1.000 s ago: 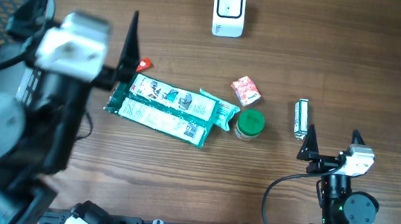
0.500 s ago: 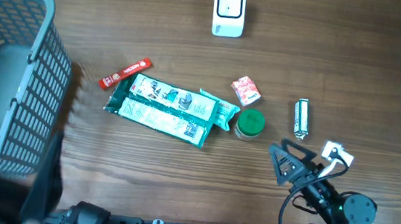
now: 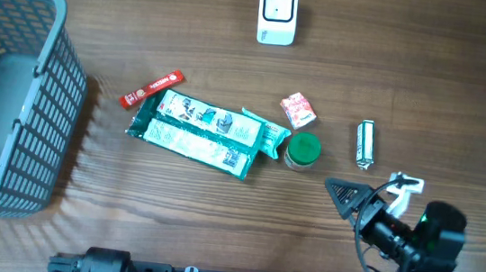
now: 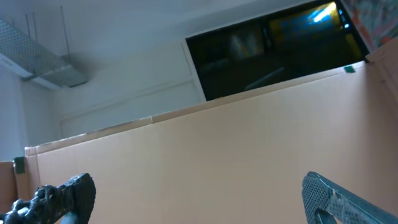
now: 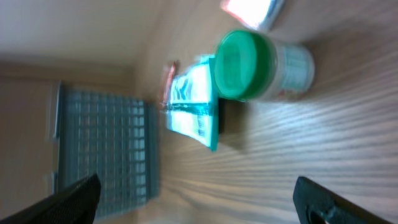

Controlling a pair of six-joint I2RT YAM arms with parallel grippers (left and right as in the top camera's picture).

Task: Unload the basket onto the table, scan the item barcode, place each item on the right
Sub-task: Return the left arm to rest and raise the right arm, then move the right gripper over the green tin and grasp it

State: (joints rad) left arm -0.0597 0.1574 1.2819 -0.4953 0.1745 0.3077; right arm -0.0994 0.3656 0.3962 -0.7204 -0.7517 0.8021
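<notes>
The white barcode scanner [image 3: 277, 13] stands at the table's far edge. Several items lie mid-table: a red stick packet [image 3: 151, 88], two overlapping green packets [image 3: 203, 130], a green-lidded jar [image 3: 303, 150], a small pink box [image 3: 298, 110] and a small silver tube [image 3: 365, 143]. Low at the front right, my right gripper [image 3: 350, 197] is open, pointing left toward the jar and apart from it. The right wrist view shows the jar [image 5: 258, 62] and green packets [image 5: 193, 106] ahead of the open gripper [image 5: 199, 202]. My left gripper [image 4: 199, 199] is open, holds nothing and faces a wall; the overhead view does not show it.
A grey mesh basket [image 3: 47, 106] fills the left side of the table, and it shows blurred in the right wrist view as the basket [image 5: 106, 149]. The items lie in a loose row between basket and right arm. Bare wood lies in front of the row.
The left arm has swung away from over the basket and left the overhead view. The right gripper has turned from pointing toward the far edge to pointing left, still open.
</notes>
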